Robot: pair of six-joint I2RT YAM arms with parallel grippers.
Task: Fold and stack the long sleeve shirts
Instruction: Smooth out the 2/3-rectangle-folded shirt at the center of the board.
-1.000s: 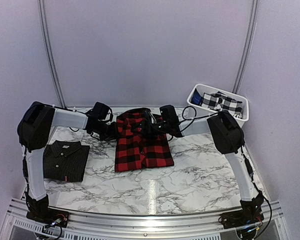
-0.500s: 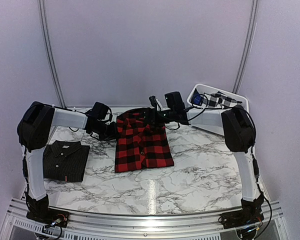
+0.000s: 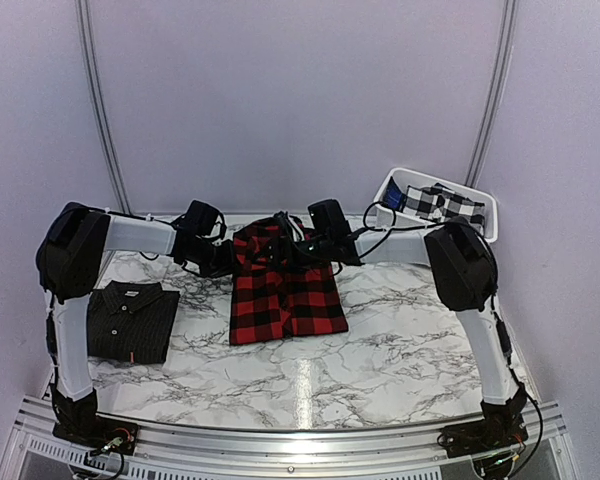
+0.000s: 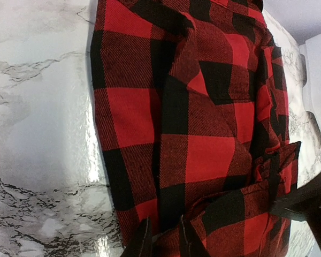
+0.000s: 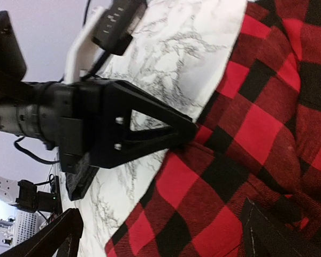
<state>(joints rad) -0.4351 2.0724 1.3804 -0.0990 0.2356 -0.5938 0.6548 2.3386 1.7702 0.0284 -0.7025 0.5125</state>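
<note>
flannel (image 3: 283, 290): laid folded at table (image 3: 400, 340) centre-back | left fingers (image 4: 142, 243): pinched on its left top edge | right fingers (image 5: 273, 235): spread wide, held over its collar end | black shirt (image 3: 130, 318): laid folded, far left

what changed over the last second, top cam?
Right hand lifted off the flannel collar, swung up and right, then came back down over it, open, holding nothing. Left hand stayed pinched on the flannel's left far edge. Black shirt unmoved.
</note>
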